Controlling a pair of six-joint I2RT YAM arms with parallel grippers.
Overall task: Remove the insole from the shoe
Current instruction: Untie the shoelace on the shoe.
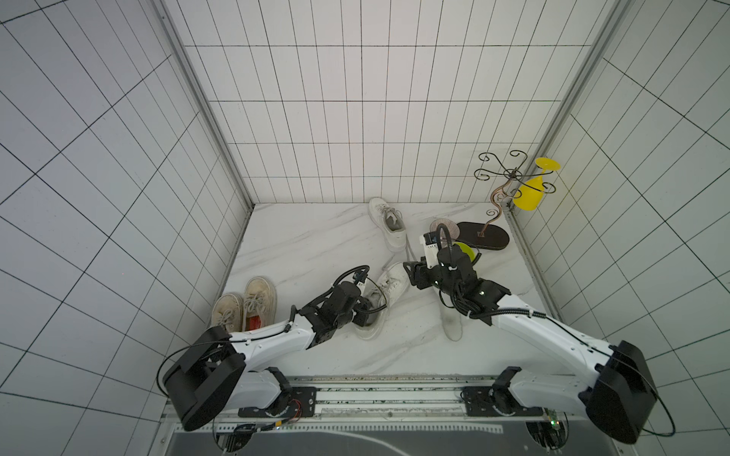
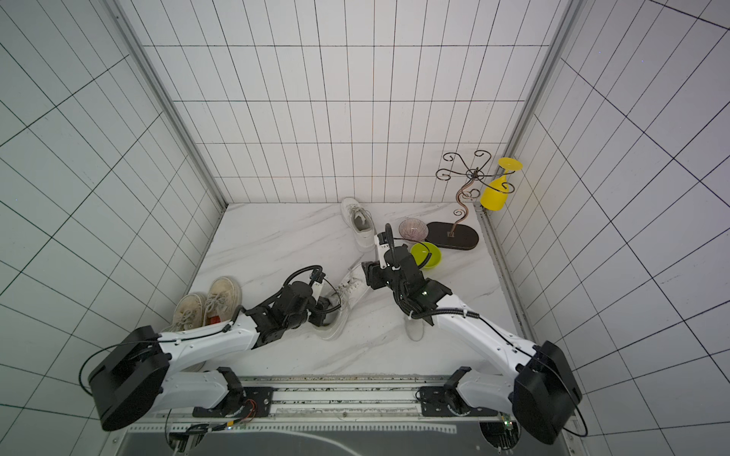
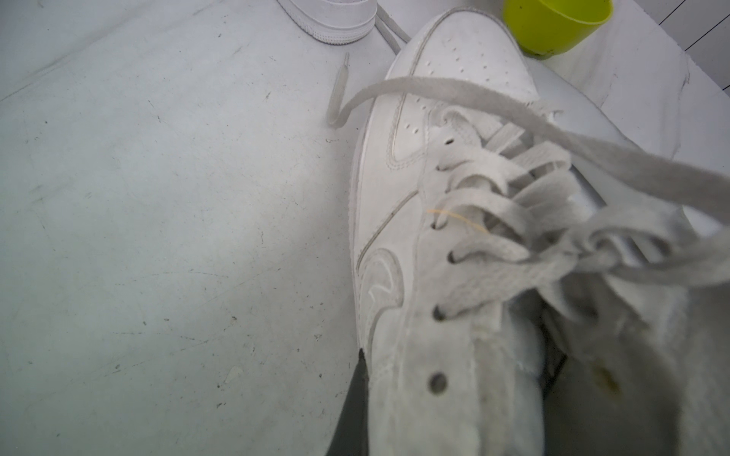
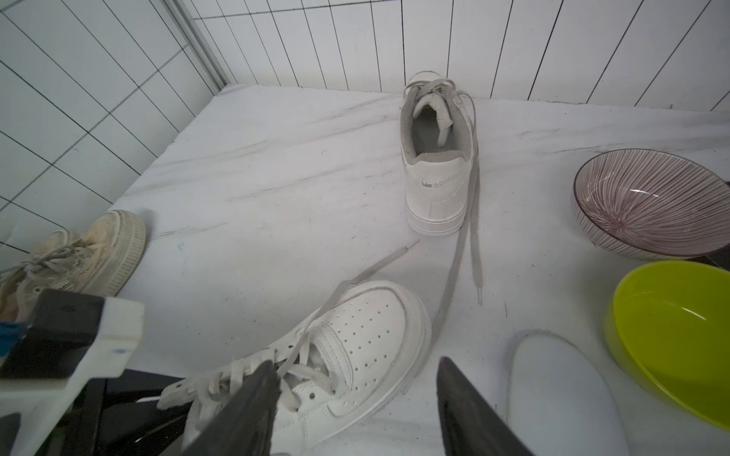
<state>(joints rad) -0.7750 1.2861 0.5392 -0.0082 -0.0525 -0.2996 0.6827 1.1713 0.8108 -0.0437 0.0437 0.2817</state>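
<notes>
The right gripper [image 4: 355,363] stands with its jaws apart, grasping nothing. The white insole [image 4: 561,395] lies flat on the table [image 1: 308,244] just beside one of its fingers, at about 3 o'clock of the shoe [image 1: 391,284] in a top view. By that, the insole looks out of the shoe and set down. The left gripper [image 3: 456,355] is clenched on the shoe's side wall by the top eyelet, one finger outside and one inside, probably to pin the shoe against a pull on the insole. Further out, toward 1 o'clock, a green bowl [image 4: 679,327] and a striped bowl [image 4: 648,205] both sit empty.
</notes>
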